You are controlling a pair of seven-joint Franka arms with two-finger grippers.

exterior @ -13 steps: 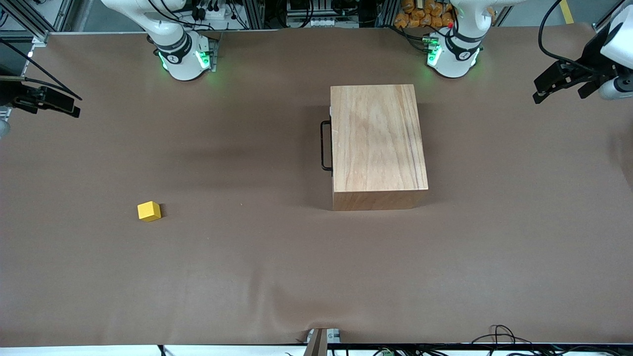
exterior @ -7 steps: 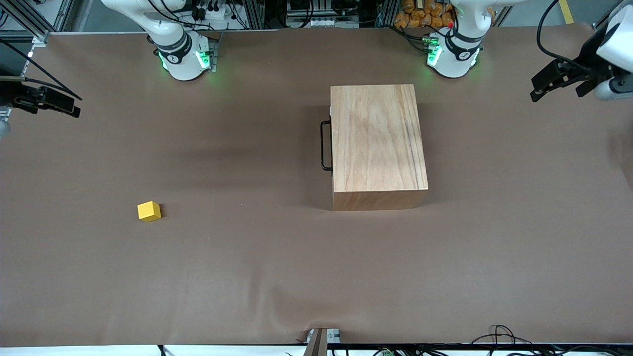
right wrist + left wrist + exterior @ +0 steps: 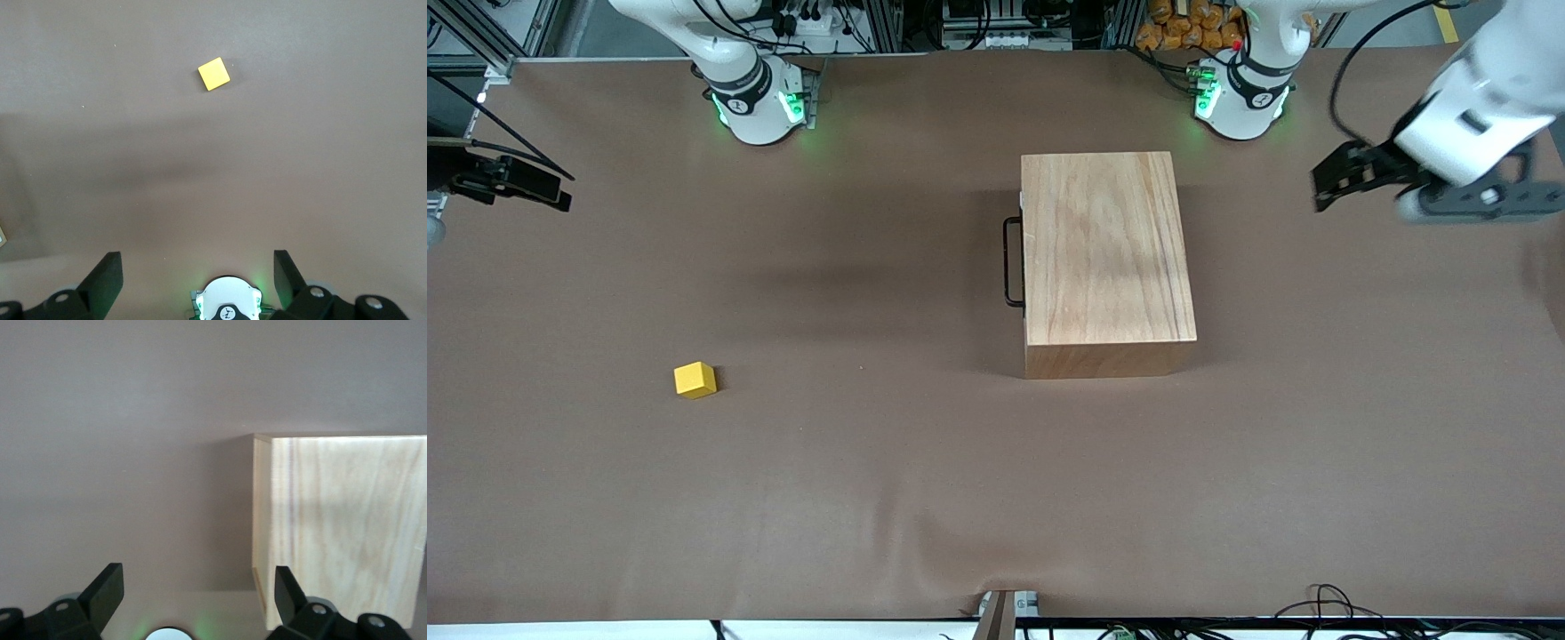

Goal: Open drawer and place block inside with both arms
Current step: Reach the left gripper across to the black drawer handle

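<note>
The wooden box (image 3: pixel 1107 263) stands on the brown counter (image 3: pixel 871 498) near the left arm's base. The drawer (image 3: pixel 1022 253) is shut flush in the box; its black handle (image 3: pixel 1012 263) sits at the 9 o'clock side of the box in the front view.

The block (image 3: pixel 695 380) lies on the counter at roughly 8 o'clock from the box, well apart from it.

The left gripper (image 3: pixel 1336 180) hangs over the counter at 2 o'clock from the box, fingers (image 3: pixel 105 589) spread, empty.

The right gripper (image 3: pixel 525 187) hangs over the right arm's end of the counter, fingers (image 3: pixel 107 275) spread, empty.
</note>
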